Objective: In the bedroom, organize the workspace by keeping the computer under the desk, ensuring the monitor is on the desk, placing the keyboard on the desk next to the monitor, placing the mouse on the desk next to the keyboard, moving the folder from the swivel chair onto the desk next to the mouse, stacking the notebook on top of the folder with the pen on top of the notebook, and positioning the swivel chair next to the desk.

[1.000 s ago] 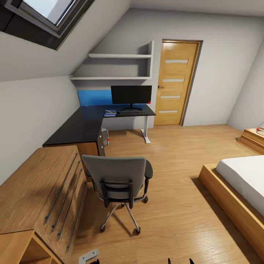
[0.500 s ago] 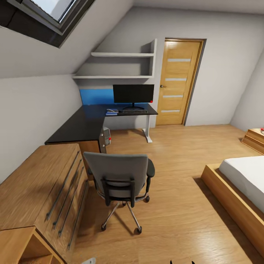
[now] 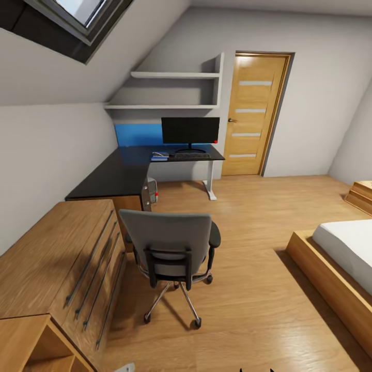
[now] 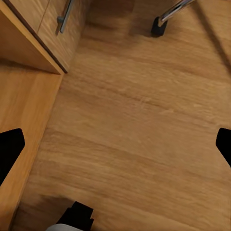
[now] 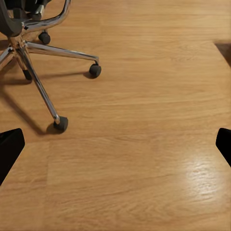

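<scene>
Both grippers hang low over the wooden floor (image 3: 248,217) of an attic bedroom, fingers spread wide and holding nothing. The left gripper (image 4: 115,144) hovers beside a light wooden cabinet (image 4: 29,29), with one caster of the swivel chair just ahead; the right gripper (image 5: 115,144) faces the chair's silver star base.

The swivel chair (image 3: 173,250), grey back turned to the head camera, stands on the floor just beside the cabinet's drawer fronts, short of the surface (image 3: 111,175), a glossy black L-shaped top running along the sloped wall. At its far end the monitor (image 3: 190,130) stands upright before a blue wall panel (image 3: 137,135), with the keyboard (image 3: 191,155) lying directly in front of its foot. Left of the keyboard lies the blue folder (image 3: 158,158) with something small on top, too small to make out. The computer (image 3: 151,190) sits on the floor under the surface. A closed wooden door (image 3: 256,116) stands to the right, a bed (image 3: 341,258) nearer the camera.
</scene>
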Controlling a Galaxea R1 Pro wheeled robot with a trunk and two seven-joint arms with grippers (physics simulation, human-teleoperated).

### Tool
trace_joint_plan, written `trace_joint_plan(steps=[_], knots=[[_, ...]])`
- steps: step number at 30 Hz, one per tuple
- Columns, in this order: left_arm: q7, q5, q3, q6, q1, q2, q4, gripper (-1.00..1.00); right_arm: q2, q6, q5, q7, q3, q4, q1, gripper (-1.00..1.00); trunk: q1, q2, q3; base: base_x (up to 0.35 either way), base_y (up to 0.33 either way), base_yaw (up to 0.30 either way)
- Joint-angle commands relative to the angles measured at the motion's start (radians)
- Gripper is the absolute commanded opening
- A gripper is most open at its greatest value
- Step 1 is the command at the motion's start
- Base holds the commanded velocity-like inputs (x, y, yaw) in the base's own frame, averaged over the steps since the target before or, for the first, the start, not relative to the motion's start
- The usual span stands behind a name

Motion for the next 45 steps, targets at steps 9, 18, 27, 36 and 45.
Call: trace_joint_plan(steps=[9, 18, 27, 36, 45], knots=[[0.007, 0.009, -0.009, -0.006, -0.001, 0.000, 0.000, 1.00, -0.001, 0.000, -0.004, -0.006, 0.009, 0.000, 0.000, 1.00, 0.035, -0.064, -0.029, -0.141, 0.000, 0.001], [0.007, 0.010, -0.010, -0.007, -0.001, 0.000, 0.000, 1.00, -0.001, 0.000, -0.005, -0.006, 0.009, 0.000, 0.000, 1.00, 0.069, -0.127, -0.057, -0.161, 0.000, 0.000], [0.003, 0.011, -0.010, -0.003, -0.001, 0.000, 0.001, 1.00, 0.001, 0.006, -0.006, -0.007, 0.009, -0.002, 0.000, 1.00, 0.104, -0.190, -0.086, -0.061, 0.000, 0.000], [0.000, 0.013, -0.008, 0.001, -0.001, 0.003, 0.005, 1.00, 0.009, 0.005, -0.005, -0.006, 0.010, 0.000, 0.000, 1.00, 0.138, -0.253, -0.114, -0.001, 0.000, 0.000], [-0.003, 0.012, -0.008, 0.002, -0.001, 0.002, 0.007, 1.00, 0.011, 0.006, -0.004, -0.004, 0.008, -0.005, -0.001, 1.00, 0.173, -0.316, -0.142, 0.000, 0.000, 0.000]])
